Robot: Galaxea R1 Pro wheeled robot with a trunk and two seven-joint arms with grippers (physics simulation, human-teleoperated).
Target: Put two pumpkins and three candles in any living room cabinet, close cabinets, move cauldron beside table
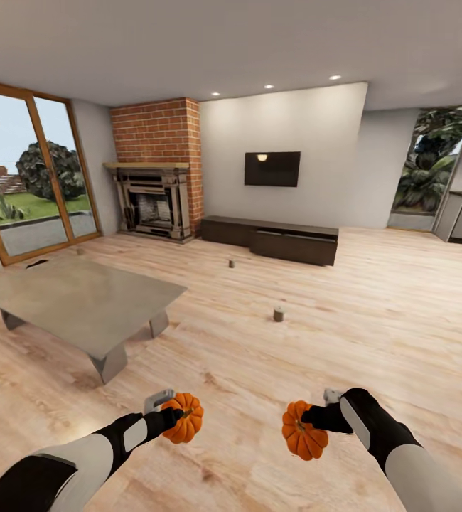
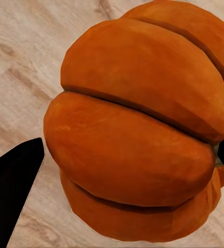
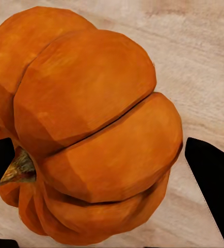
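The robot is facing a living room from over a pale wooden floor, and each arm is carrying a pumpkin low in the foreground of the head view. The left claw is clamping onto the left pumpkin, holding it clear above the floor; in the left wrist view that same pumpkin is sitting between two black fingers, its orange ribs bulging out past them. The right claw is gripping the right pumpkin in the same way, also above the floor, and in the right wrist view this pumpkin is showing its brownish stem toward one of the dark fingers pressing on either side. The two pumpkins are hanging near each other but apart. Ahead on the left, the grey coffee table is standing on its angled slab legs. Two candles are standing on the floor beyond it: the nearer candle well out in the open, the farther candle just short of the cabinet. That long dark cabinet is sitting against the far wall under a wall television, beside a brick fireplace, with its right front panel pulled open.
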